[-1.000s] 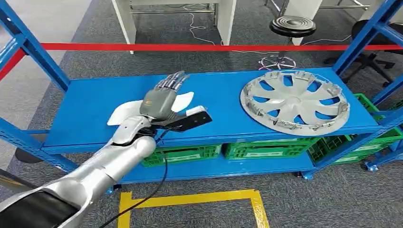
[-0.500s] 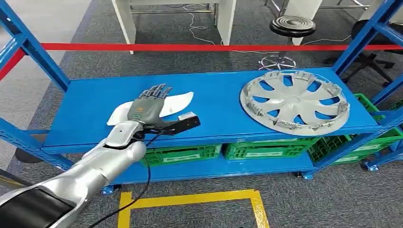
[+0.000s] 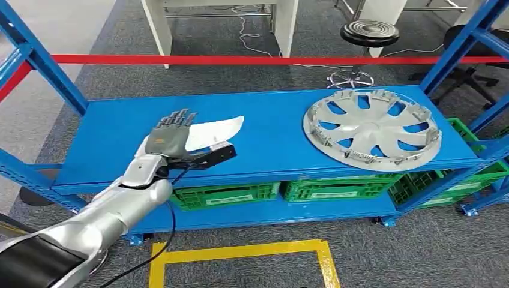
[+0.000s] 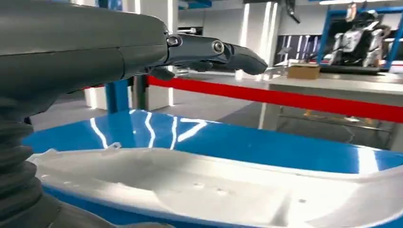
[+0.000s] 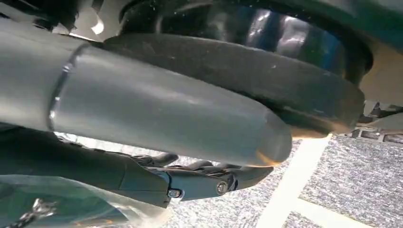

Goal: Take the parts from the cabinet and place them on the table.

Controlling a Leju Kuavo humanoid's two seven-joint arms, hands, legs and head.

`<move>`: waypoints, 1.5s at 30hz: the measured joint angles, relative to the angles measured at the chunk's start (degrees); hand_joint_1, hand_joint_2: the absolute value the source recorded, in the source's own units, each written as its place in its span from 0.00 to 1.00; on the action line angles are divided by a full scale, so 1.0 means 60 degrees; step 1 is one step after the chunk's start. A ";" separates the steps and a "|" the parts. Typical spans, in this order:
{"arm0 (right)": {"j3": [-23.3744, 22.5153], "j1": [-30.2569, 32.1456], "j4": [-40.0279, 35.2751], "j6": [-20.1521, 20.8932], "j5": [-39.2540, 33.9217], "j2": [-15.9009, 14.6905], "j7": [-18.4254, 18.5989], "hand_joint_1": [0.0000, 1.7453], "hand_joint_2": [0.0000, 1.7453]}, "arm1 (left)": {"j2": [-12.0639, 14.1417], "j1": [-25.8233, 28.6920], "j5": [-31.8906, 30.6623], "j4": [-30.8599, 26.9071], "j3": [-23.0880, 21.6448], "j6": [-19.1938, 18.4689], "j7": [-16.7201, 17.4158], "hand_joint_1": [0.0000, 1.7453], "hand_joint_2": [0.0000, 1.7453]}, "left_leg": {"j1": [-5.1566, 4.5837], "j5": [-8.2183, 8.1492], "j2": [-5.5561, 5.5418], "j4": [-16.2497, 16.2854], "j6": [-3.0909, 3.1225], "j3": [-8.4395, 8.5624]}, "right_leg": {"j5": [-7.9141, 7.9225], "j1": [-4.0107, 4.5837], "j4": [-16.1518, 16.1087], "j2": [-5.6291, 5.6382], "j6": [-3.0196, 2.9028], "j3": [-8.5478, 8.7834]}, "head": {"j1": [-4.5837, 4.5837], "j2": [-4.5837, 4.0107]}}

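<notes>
blue steel makes up the cabinet shelf (image 3: 108, 144), and on it lies a white curved part (image 3: 210, 131), long and flat, towards the shelf's left half. the left hand (image 3: 167, 137) hangs just over the left end of that part with its fingers (image 3: 177, 119) stretched forward and apart, holding nothing; whether the palm touches the part cannot be told from the head view. in the left wrist view the thick grey thumb and a dark finger (image 4: 223, 51) reach out above the white part (image 4: 199, 185), with a gap of air between fingertip and plastic, and the glossy shelf surface (image 4: 266, 142) shows beyond it. a black camera block (image 3: 213, 156) sits at the wrist, near the shelf's front edge. well apart to the right, on the same shelf, rests a silver wheel cover (image 3: 372, 129), lying flat with its rim clips up. a red bar (image 3: 240, 59) runs across behind the shelf. green crates (image 3: 336, 187) sit on the level below. yellow tape (image 3: 240, 252) marks the grey floor in front. the right hand (image 5: 142, 118) appears in the right wrist view with a dark finger (image 5: 209, 183) lying along under the thumb, above the floor; whether it is open or closed cannot be told.
</notes>
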 joint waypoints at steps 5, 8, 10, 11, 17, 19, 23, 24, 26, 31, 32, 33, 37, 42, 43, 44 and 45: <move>0.0000 -0.0003 0.0000 0.0000 0.0029 0.0000 0.0000 0.00 0.00 | 0.0080 0.0120 0.0022 0.0095 0.0087 -0.0076 0.0090 0.00 1.00 | 0.0000 0.0000 0.0000 0.0000 0.0000 0.0000 | 0.0000 0.0000 0.0000 0.0000 0.0000 -0.0002 | 0.0000 0.0000; -0.0015 -0.0004 0.0000 0.0000 0.0018 0.0000 0.0007 0.00 0.00 | 0.0128 0.0179 -0.0055 0.0124 0.0138 -0.0292 0.0255 0.00 1.00 | 0.0000 0.0000 0.0000 0.0000 0.0000 0.0000 | 0.0000 0.0000 0.0001 0.0001 0.0000 -0.0001 | 0.0000 0.0000; -0.0018 -0.0005 0.0000 0.0000 0.0011 0.0000 0.0015 0.00 0.00 | 0.0171 0.0241 -0.0066 0.0145 0.0157 -0.0382 0.0280 0.00 1.00 | 0.0000 0.0000 0.0000 0.0000 0.0000 0.0000 | 0.0000 0.0000 0.0001 0.0000 0.0000 -0.0002 | 0.0000 0.0000; -0.0022 -0.0004 0.0000 0.0000 0.0007 0.0000 0.0015 0.00 0.00 | 0.0182 0.0266 -0.0066 0.0153 0.0160 -0.0397 0.0280 0.00 1.00 | 0.0000 0.0000 0.0000 0.0000 0.0000 0.0000 | 0.0000 0.0000 0.0001 0.0000 0.0000 -0.0002 | 0.0004 0.0000; -0.0047 -0.0011 0.0000 0.0003 0.0018 0.0000 0.0054 0.00 0.00 | 0.0240 0.0295 -0.0134 0.0207 0.0208 -0.0528 0.0375 0.00 1.00 | 0.0000 0.0000 0.0000 0.0000 0.0000 0.0000 | 0.0000 0.0000 0.0002 0.0000 0.0000 -0.0002 | 0.0000 0.0000; -0.0055 -0.0020 0.0000 0.0036 0.0033 0.0000 0.0113 0.00 0.00 | 0.0258 0.0304 -0.0349 0.0233 0.0204 -0.0626 0.0513 0.00 1.00 | 0.0000 0.0000 0.0000 0.0000 0.0000 0.0000 | 0.0000 0.0000 0.0002 0.0000 -0.0001 -0.0002 | 0.0000 0.0000; -0.0069 -0.0029 0.0000 0.0066 0.0076 0.0000 0.0120 0.00 0.00 | 0.0313 0.0341 -0.1008 0.0277 0.0179 -0.0338 0.0933 0.00 1.00 | 0.0001 0.0000 0.0000 0.0000 -0.0001 0.0000 | 0.0000 0.0001 0.0002 0.0000 -0.0001 -0.0003 | 0.0004 0.0000; -0.0073 -0.0031 0.0000 0.0066 0.0105 0.0000 0.0120 0.00 0.00 | 0.0342 0.0339 -0.1255 0.0284 0.0139 -0.0230 0.1114 0.00 1.00 | 0.0001 0.0000 0.0000 0.0000 -0.0001 0.0000 | 0.0001 0.0001 0.0003 0.0000 -0.0001 -0.0001 | 0.0000 0.0000; -0.0077 -0.0035 0.0000 0.0058 0.0146 0.0000 0.0117 0.00 0.00 | 0.0412 0.0334 -0.1808 0.0299 0.0018 -0.0157 0.1516 0.00 1.00 | 0.0002 0.0000 0.0001 0.0000 -0.0001 0.0001 | 0.0001 0.0002 0.0004 0.0001 -0.0001 -0.0003 | 0.0004 0.0000; -0.0095 -0.0042 0.0000 0.0055 0.0186 0.0000 0.0099 0.00 0.00 | 0.0571 0.0327 -0.2105 0.0331 -0.0167 -0.0153 0.1781 0.00 1.00 | 0.0003 0.0003 0.0000 0.0000 -0.0005 0.0000 | 0.0002 0.0003 0.0006 0.0001 -0.0004 -0.0004 | 0.0000 0.0000; -0.0102 -0.0042 0.0000 0.0051 0.0193 0.0000 0.0069 0.00 0.00 | 0.0597 0.0327 -0.2194 0.0331 -0.0190 -0.0138 0.1869 0.00 1.00 | 0.0003 0.0003 0.0000 0.0000 -0.0005 0.0000 | 0.0003 0.0003 0.0006 0.0001 -0.0004 -0.0005 | 0.0000 0.0000; -0.0106 -0.0040 0.0000 0.0044 0.0200 0.0000 0.0033 0.00 0.00 | 0.0623 0.0326 -0.2307 0.0335 -0.0208 -0.0124 0.1986 0.00 1.00 | 0.0003 0.0004 0.0000 0.0000 -0.0006 0.0000 | 0.0003 0.0003 0.0007 0.0001 -0.0005 -0.0004 | 0.0000 0.0000; -0.0124 -0.0038 0.0000 0.0040 0.0248 0.0004 -0.0026 0.00 0.00 | 0.0772 0.0270 -0.2718 0.0368 -0.0379 -0.0237 0.2342 0.00 1.00 | 0.0003 0.0007 0.0001 0.0000 -0.0011 0.0000 | 0.0003 0.0003 0.0009 0.0002 -0.0006 -0.0007 | 0.0000 0.0000; -0.0149 -0.0038 0.0000 0.0047 0.0284 0.0004 -0.0055 0.00 0.00 | 0.0980 0.0274 -0.2758 0.0430 -0.0426 -0.0375 0.2437 0.00 1.00 | 0.0003 0.0007 0.0000 0.0000 -0.0012 -0.0001 | 0.0004 0.0003 0.0017 0.0001 -0.0007 -0.0011 | 0.0000 0.0000; -0.0157 -0.0038 0.0000 0.0047 0.0284 0.0004 -0.0055 0.00 0.00 | 0.1002 0.0281 -0.2732 0.0441 -0.0426 -0.0419 0.2426 0.00 1.00 | 0.0003 0.0007 0.0000 0.0000 -0.0012 -0.0001 | 0.0004 0.0003 0.0018 0.0002 -0.0007 -0.0013 | 0.0000 0.0000; -0.0160 -0.0038 0.0000 0.0047 0.0287 0.0004 -0.0055 0.00 0.00 | 0.1023 0.0287 -0.2682 0.0452 -0.0426 -0.0470 0.2401 0.00 1.00 | 0.0003 0.0007 0.0000 0.0000 -0.0012 -0.0001 | 0.0004 0.0003 0.0019 0.0002 -0.0007 -0.0013 | 0.0000 0.0000; -0.0168 -0.0039 0.0000 0.0047 0.0287 0.0004 -0.0055 0.00 0.00 | 0.1031 0.0287 -0.2656 0.0463 -0.0426 -0.0549 0.2372 0.00 1.00 | 0.0003 0.0008 0.0000 0.0000 -0.0012 -0.0001 | 0.0004 0.0003 0.0020 0.0001 -0.0007 -0.0011 | 0.0000 0.0000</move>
